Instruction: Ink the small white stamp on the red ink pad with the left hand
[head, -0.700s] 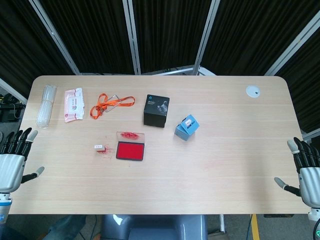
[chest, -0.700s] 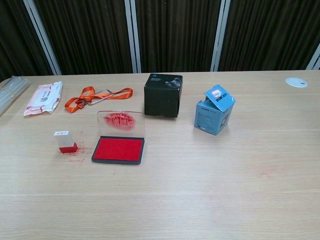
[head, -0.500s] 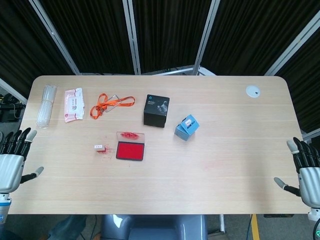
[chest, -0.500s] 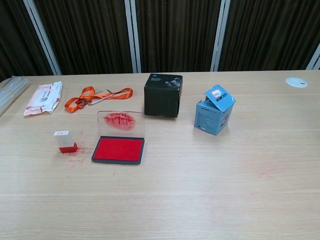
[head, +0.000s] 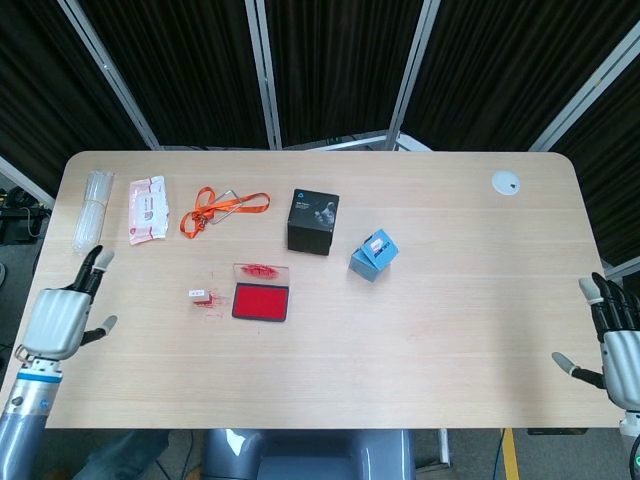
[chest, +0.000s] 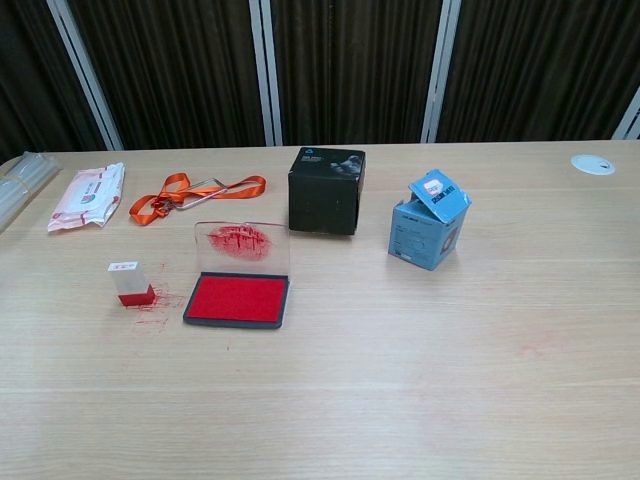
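The small white stamp (head: 197, 295) (chest: 128, 283) stands upright on its red base, just left of the red ink pad (head: 261, 301) (chest: 238, 298). The pad's clear lid (chest: 242, 245) is tilted up behind it, smeared with red ink. My left hand (head: 62, 318) hovers over the table's left edge, well left of the stamp, fingers apart and holding nothing. Off the table's right edge my right hand (head: 615, 340) is open and holds nothing. The chest view shows neither hand.
A black box (head: 313, 221) and a blue carton (head: 373, 254) stand behind and right of the pad. An orange lanyard (head: 222, 208), a wipes packet (head: 146, 208) and a clear plastic bundle (head: 91, 211) lie at the back left. A white disc (head: 506, 182) sits back right. Red ink smudges (chest: 155, 307) surround the stamp.
My left hand has moved right and inward, from off the left edge to over the table's left edge. The right hand, stamp and pad are unchanged.
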